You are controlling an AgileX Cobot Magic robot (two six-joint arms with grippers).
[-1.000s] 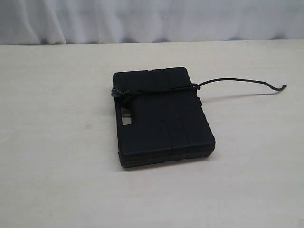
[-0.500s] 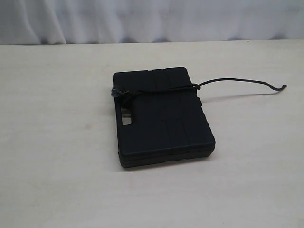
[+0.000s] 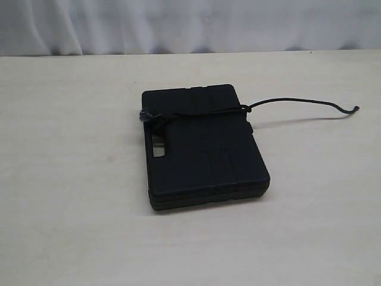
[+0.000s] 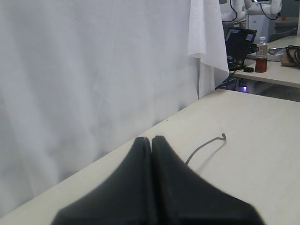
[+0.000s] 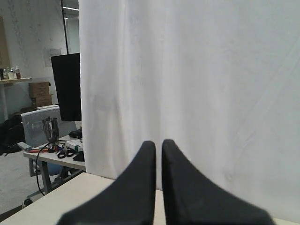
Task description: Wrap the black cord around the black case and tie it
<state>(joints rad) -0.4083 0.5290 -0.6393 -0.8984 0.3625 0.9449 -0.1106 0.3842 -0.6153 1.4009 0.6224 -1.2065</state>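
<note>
The black case [image 3: 202, 149] lies flat on the pale table [image 3: 71, 179], its handle slot towards the left. The black cord [image 3: 202, 111] runs across the case's top, with a frayed knot [image 3: 147, 116] at the left edge. From the case's right edge the cord's free tail [image 3: 297, 101] arcs out to the right, raised off the table. Neither gripper shows in the exterior view. In the left wrist view my left gripper [image 4: 151, 139] is shut and empty, and the cord tail [image 4: 206, 144] shows beyond it. My right gripper [image 5: 159, 143] is shut with a hairline gap, facing the curtain.
A white curtain [image 3: 190, 24] hangs behind the table's far edge. Beyond it the left wrist view shows a desk with a laptop [image 4: 238, 44] and a bottle [image 4: 261, 56]. The right wrist view shows a dark monitor [image 5: 67, 86] and a tool-strewn desk [image 5: 56, 152].
</note>
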